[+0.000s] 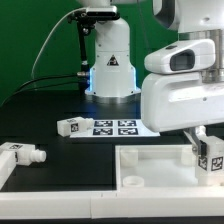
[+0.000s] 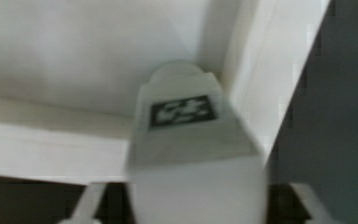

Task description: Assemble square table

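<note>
Panel (image 1: 160,172) sits along the bottom of the exterior frame on the tabletop (image 1: 50,105), white with a raised rim. Tool (image 1: 205,145) is clenched on a leg (image 1: 212,160) at lower right: stubby, white, tagged, long axis pretty much straight down out of the tool, tip by the panel's corner rim. Spare leg (image 1: 20,155) lies far left, marker board (image 1: 115,126) behind.

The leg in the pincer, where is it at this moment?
The leg is at the exterior view's right, held by the pincer at the corner of the square panel on that side, close to its raised rim.
</note>
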You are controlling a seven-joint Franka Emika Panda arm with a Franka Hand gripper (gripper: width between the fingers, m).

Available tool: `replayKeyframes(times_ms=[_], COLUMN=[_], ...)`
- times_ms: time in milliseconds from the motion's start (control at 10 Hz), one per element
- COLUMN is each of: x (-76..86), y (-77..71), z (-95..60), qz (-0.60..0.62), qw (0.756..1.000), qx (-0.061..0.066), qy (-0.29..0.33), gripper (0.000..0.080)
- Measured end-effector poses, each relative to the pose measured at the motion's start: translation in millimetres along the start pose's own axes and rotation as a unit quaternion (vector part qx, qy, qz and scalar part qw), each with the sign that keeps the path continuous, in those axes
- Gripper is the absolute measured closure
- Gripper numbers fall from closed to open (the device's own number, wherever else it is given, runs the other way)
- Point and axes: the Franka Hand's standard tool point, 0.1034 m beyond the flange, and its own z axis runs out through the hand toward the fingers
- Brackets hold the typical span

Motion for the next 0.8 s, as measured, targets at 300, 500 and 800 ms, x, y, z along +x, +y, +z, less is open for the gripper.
replayKeyframes(times_ms=[300, 500, 800], x=[0.1, -1.3, -2.1], y=[3.5, 6.9, 9.6], z=[-0.3, 0.0, -0.1], qz=[0.186, 0.369, 0.464], qw=[0.982, 0.930, 0.886], qx=[-0.005, -0.004, -0.002], qy=[0.001, 0.001, 0.000], gripper=[0.0515, 0.0515, 0.0515])
